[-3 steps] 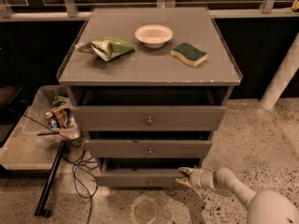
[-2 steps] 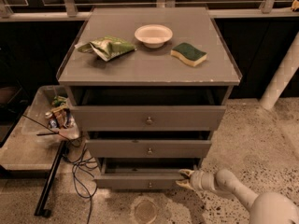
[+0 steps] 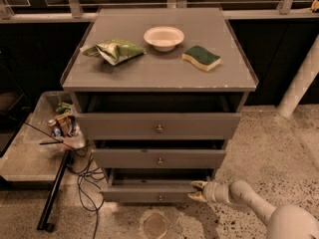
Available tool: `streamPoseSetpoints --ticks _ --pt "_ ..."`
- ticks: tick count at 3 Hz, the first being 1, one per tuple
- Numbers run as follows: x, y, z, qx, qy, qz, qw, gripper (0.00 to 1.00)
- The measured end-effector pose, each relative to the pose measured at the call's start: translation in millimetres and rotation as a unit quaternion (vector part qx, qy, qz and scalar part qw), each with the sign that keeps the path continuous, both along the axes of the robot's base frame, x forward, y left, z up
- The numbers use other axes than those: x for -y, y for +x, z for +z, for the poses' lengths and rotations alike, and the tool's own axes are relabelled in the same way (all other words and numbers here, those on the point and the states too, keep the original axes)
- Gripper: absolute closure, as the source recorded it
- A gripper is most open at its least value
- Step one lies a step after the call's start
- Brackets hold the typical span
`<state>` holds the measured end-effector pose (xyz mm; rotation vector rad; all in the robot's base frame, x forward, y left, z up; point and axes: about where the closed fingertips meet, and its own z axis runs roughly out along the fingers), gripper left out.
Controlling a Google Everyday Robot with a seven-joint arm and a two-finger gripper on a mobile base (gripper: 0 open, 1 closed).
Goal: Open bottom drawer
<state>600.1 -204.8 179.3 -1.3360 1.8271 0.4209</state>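
Observation:
The bottom drawer (image 3: 149, 195) is the lowest and slimmest grey front of the cabinet, with a small round knob (image 3: 160, 198) at its centre. It stands pulled out a little, with a dark gap above its front. My gripper (image 3: 196, 191) is at the drawer's right end, its pale fingertips against the top right corner of the front. The white arm runs from it down to the lower right corner of the view.
The middle drawer (image 3: 159, 159) and top drawer (image 3: 158, 126) sit above it. On the cabinet top lie a green chip bag (image 3: 114, 50), a white bowl (image 3: 163, 37) and a green sponge (image 3: 201, 58). A clear bin (image 3: 60, 121), cables (image 3: 84, 178) and a black stand (image 3: 52, 198) are left.
The drawer front has not moved, and my gripper has stayed at its right end.

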Motion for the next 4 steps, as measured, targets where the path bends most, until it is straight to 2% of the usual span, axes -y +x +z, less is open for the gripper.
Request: streamPoseSetpoints --ticks 1,2,3,4 --pt "0 0 0 0.000 0.000 0.000 1.0000 0.60" --pt "0 0 0 0.000 0.000 0.000 1.0000 0.83" --pt "4 -14 -2 0.002 0.006 0.003 1.0000 1.00" --pt "2 -30 -2 0.007 0.009 0.016 0.9998 1.00"
